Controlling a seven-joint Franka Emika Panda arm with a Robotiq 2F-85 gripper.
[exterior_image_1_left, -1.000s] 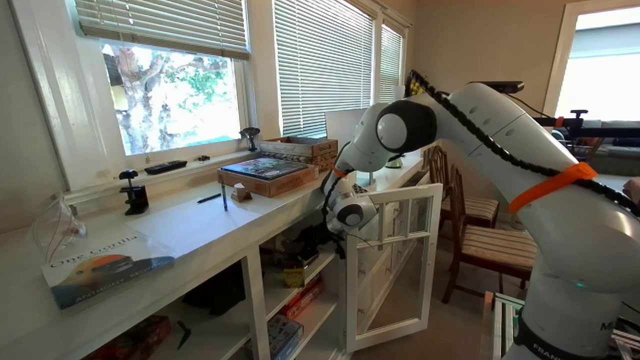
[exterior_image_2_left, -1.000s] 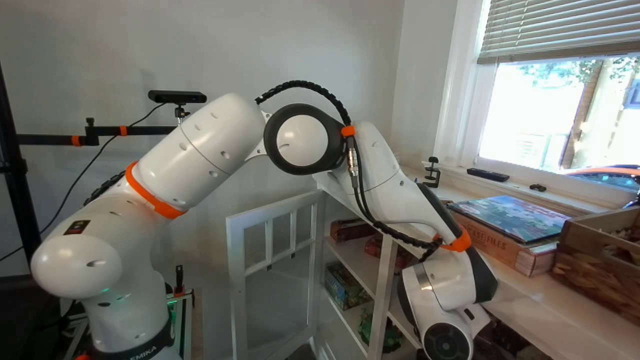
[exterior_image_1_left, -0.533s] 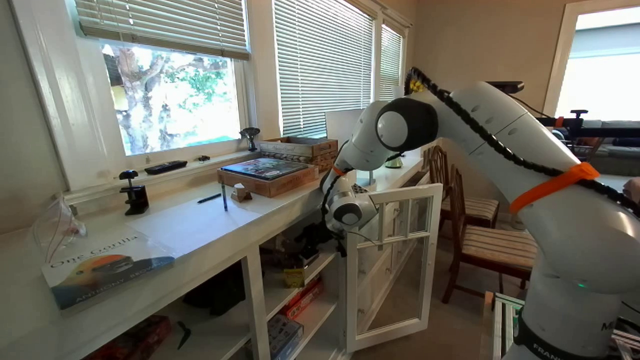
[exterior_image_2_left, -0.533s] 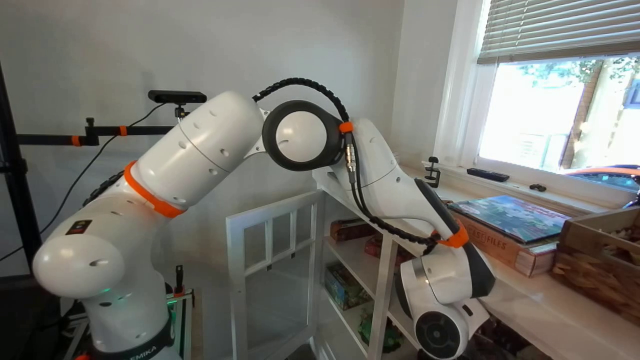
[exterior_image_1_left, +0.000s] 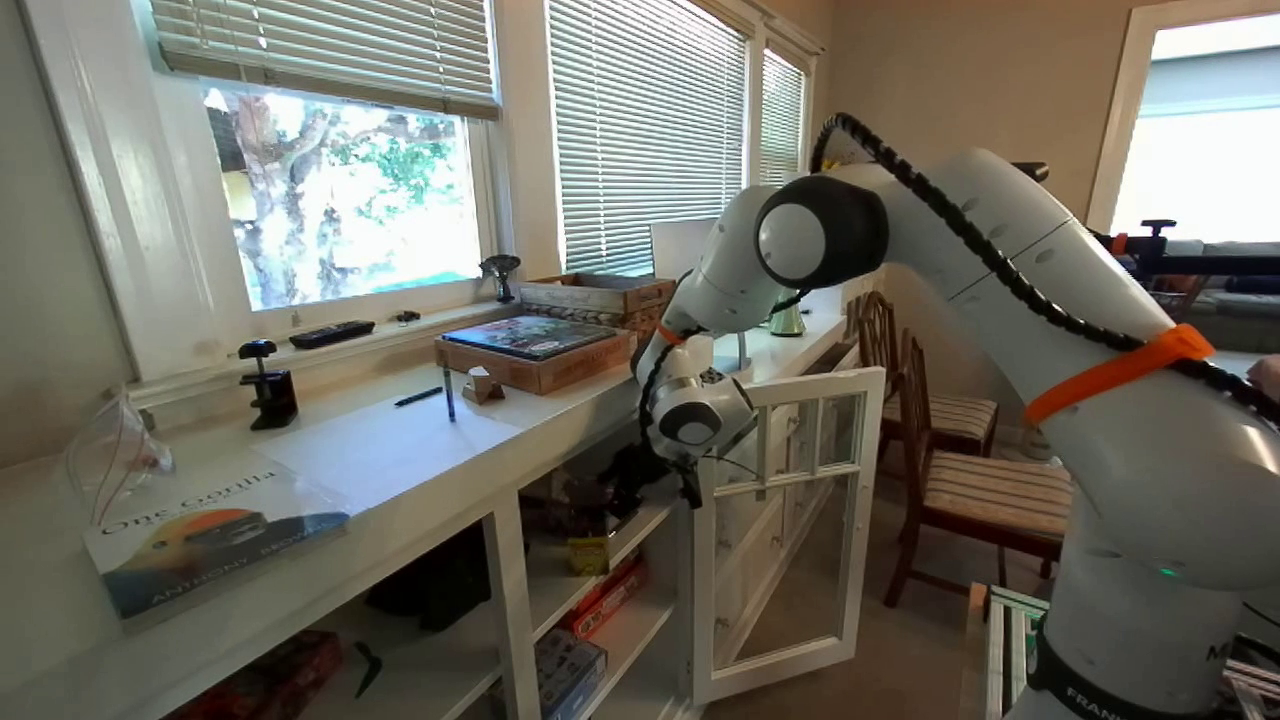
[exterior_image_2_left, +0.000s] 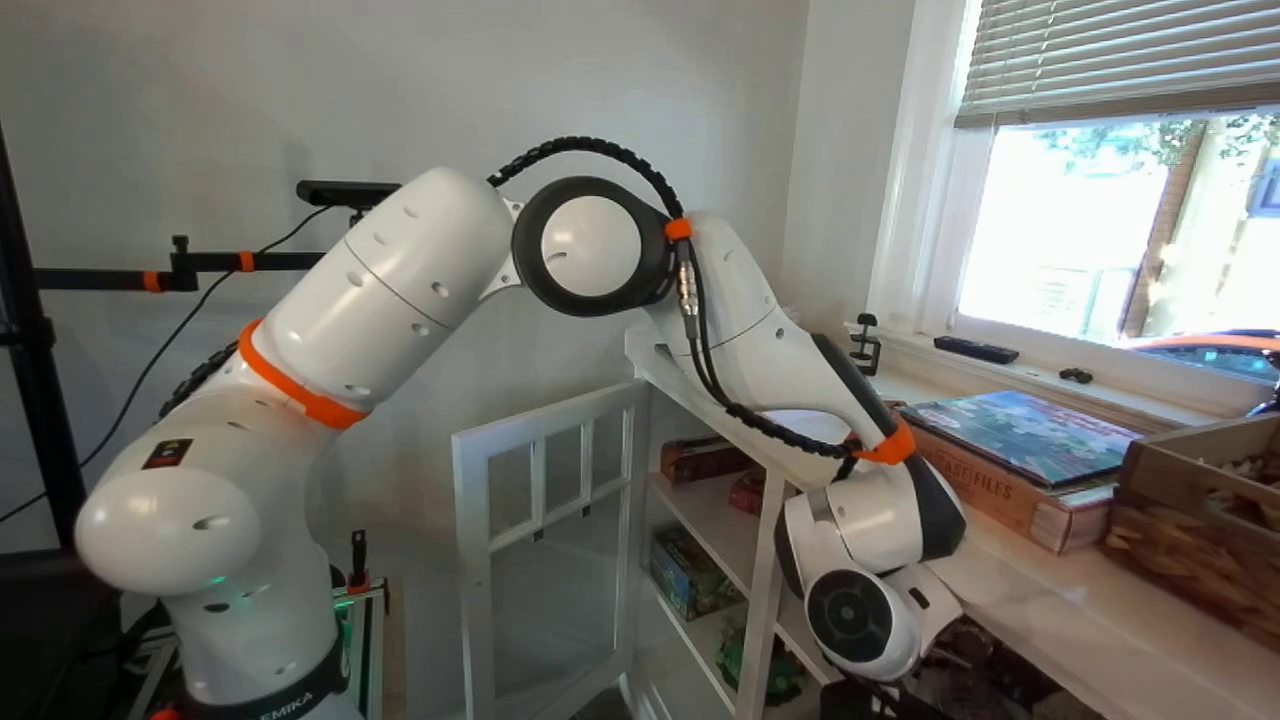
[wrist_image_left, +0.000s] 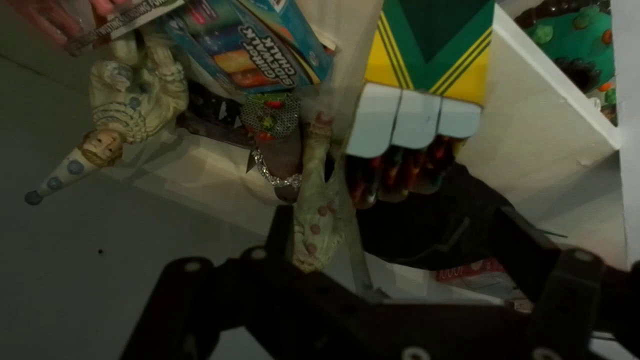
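White cabinetry (exterior_image_1_left: 508, 570) stands beneath the windows (exterior_image_1_left: 340, 210), with a crowded, dim shelf (exterior_image_1_left: 555, 605) inside it. In the wrist view, a pink-buttoned figurine (wrist_image_left: 317, 225) is just left of the lower end of a green-and-yellow carton (wrist_image_left: 432, 75); a dark thing (wrist_image_left: 430, 235), too shadowed to name, shows just below that carton, and a chalk box (wrist_image_left: 265, 60) is beside its upper left. The claw (wrist_image_left: 395, 215) is spread wide below the carton, gripping nothing that shows; its nearer finger (wrist_image_left: 281, 230) is right beside that figurine, whether touching or not I cannot tell. Good handling here probably means creeping with both fingers evenly spaced around one piece, leaving its neighbours outside, and squeezing softly, since the figurine looks brittle and the carton's pale flaps (wrist_image_left: 415, 120) could crumple. A straight approach should also spare the cone-hatted figurine (wrist_image_left: 130, 100), well left of the carton and seemingly just as fragile.
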